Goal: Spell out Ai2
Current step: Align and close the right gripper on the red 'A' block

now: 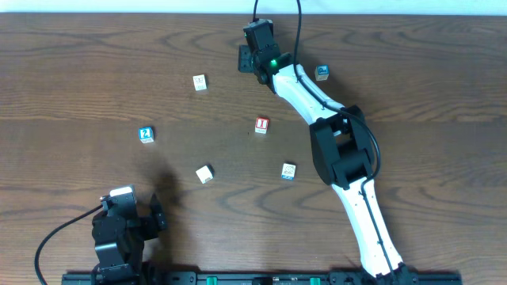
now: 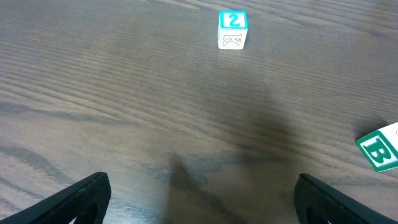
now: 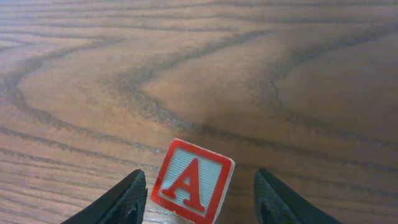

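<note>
A red-framed block with the letter A (image 3: 191, 182) lies on the wood table between the open fingers of my right gripper (image 3: 199, 175); the left finger is close to it and the right finger stands apart. In the overhead view the right gripper (image 1: 257, 49) is at the far middle of the table and hides the A block. A red I block (image 1: 262, 125) sits near the centre. A blue 2 block (image 1: 146, 134) sits to the left, and it also shows in the left wrist view (image 2: 233, 29). My left gripper (image 1: 154, 214) is open and empty at the front left, as the left wrist view (image 2: 202, 183) also shows.
A white block (image 1: 200, 82) lies at the far left of centre. A blue block (image 1: 322, 73) lies right of the right gripper. A white block with a green B (image 1: 205, 174) (image 2: 379, 149) and another block (image 1: 288, 171) lie in the front middle.
</note>
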Controlling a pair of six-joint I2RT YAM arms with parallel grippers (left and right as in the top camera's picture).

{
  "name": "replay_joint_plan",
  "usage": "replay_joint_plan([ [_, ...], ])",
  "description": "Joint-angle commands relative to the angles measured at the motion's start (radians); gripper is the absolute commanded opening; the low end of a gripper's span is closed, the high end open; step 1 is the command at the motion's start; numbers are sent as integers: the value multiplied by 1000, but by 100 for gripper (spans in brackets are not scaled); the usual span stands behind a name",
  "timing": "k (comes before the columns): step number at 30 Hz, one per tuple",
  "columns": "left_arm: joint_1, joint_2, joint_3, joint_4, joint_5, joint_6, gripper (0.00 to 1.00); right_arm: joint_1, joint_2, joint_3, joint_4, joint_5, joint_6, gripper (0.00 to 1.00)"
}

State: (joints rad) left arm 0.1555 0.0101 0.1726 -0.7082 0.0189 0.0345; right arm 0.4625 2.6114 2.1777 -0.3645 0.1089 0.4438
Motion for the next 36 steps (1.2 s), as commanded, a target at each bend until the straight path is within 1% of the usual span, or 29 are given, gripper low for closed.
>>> replay_joint_plan([
  [1,3,-6,-13,-11,-8,14,95,8,39,19,-5,6,12,53],
  [9,3,-6,-13,-11,-8,14,95,-1,39,19,-50,7,11,45],
  [13,3,-6,-13,-11,-8,14,95,-2,39,19,-51,7,11,43],
  [17,3,-6,-13,-11,-8,14,95,-1,39,19,-50,8,-16,43],
  [25,3,-6,-13,-11,-8,14,95,-2,39,19,-44,7,-42,35],
  [30,3,-6,-13,-11,-8,14,95,-1,39,19,-47,7,-83,31],
  [36,3,-6,-13,-11,-8,14,95,-1,34,19,-52,6,-86,26],
])
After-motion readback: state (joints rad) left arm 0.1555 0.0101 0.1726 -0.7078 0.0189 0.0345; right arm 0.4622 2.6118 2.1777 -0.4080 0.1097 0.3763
